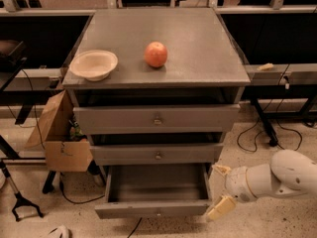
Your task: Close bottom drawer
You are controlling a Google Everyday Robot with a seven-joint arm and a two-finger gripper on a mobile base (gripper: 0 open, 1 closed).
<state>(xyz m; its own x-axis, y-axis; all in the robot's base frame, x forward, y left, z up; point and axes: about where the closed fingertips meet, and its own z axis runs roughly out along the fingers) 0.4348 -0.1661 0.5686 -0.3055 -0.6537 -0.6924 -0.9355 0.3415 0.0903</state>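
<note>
The bottom drawer (pixel 153 209) is the lowest of three grey drawers in the cabinet. It stands pulled out, and its shallow grey box shows empty. Its flat front panel faces me near the floor. My gripper (pixel 221 189) is at the drawer's right front corner, on a white arm that comes in from the right. Its two tan fingers (pixel 221 208) are spread apart, one above the other, with nothing between them. The gripper sits just right of the drawer's front panel, close to it.
A red apple (pixel 156 54) and a white bowl (pixel 93 64) sit on the cabinet top (pixel 198 48). The upper two drawers (pixel 157 119) are nearly shut. A cardboard box (pixel 59 138) stands left of the cabinet. Cables lie on the floor at the right.
</note>
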